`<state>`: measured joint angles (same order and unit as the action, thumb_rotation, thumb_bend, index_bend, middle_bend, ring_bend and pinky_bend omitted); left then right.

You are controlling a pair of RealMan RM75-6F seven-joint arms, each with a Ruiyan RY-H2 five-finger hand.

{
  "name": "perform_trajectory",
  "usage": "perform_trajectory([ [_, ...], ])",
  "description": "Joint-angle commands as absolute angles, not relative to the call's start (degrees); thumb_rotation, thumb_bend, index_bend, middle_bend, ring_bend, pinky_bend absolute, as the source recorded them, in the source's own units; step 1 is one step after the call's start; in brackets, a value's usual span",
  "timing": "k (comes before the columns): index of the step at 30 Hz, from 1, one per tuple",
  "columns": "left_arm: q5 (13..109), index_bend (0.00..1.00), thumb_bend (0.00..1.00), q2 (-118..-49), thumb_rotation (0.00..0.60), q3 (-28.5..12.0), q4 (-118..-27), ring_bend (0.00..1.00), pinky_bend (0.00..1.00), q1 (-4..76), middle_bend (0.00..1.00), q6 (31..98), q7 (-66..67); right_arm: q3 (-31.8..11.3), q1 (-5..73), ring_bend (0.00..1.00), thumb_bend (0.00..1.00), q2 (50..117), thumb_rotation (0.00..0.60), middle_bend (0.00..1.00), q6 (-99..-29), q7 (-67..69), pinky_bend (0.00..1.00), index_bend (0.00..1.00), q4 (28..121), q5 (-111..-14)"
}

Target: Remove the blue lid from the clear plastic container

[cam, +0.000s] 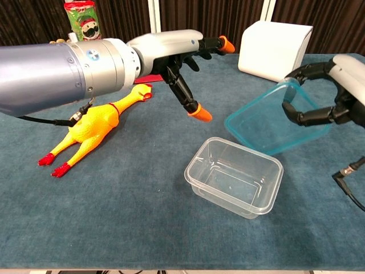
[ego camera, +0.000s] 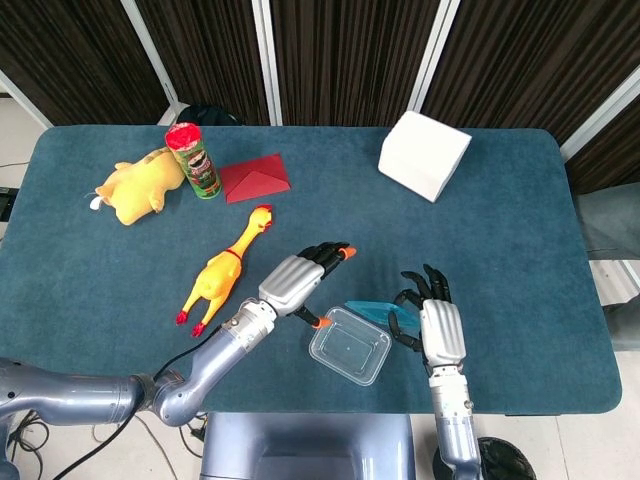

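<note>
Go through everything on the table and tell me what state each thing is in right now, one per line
clear container: open, empty, upright on the table
blue lid: off the container, tilted, held in the air
right hand: grips the lid's edge
left hand: fingers spread, holds nothing
rubber chicken: lying flat
Pringles can: upright, lid on
yellow plush toy: lying on its side
red envelope: folded flat
white box: closed

Dark slatted wall panels [ego camera: 350, 60], blue-covered table [ego camera: 520, 230]
</note>
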<state>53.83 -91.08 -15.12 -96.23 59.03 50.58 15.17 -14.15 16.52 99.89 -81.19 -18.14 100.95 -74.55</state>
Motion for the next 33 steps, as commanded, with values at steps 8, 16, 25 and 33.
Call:
perform_trajectory([
  [8, 58.12, 0.00, 0.00, -84.22, 0.600, -15.34, -101.55, 0.00, 0.13, 54.83, 0.00, 53.61, 10.90, -20.60, 19.59, 0.00, 0.59, 96.60, 0.600, 0.24, -79.77, -21.30, 0.00, 0.61, 99.89, -70.49],
  [16, 64.63, 0.00, 0.00, -75.33, 0.600, -13.59, -107.39, 0.00, 0.13, 48.45, 0.00, 57.94, 5.91, -21.35, 18.69, 0.00, 0.60, 91.12, 0.600, 0.24, -78.59, -22.54, 0.00, 0.61, 98.72, -65.80],
  [25, 74.49, 0.00, 0.00, -65.12, 0.600, -7.47, -110.26, 0.00, 0.11, 38.29, 0.00, 64.86, -1.41, -21.14, 18.87, 0.00, 0.57, 86.43, 0.600, 0.06, -76.83, -27.44, 0.00, 0.14, 98.82, -59.89],
  [33, 82.59, 0.00, 0.00, -60.46, 0.600, -2.47, -107.42, 0.00, 0.11, 30.78, 0.00, 70.87, -9.11, -20.76, 20.34, 0.00, 0.40, 85.28, 0.600, 0.00, -77.25, -32.31, 0.00, 0.00, 101.78, -56.10],
])
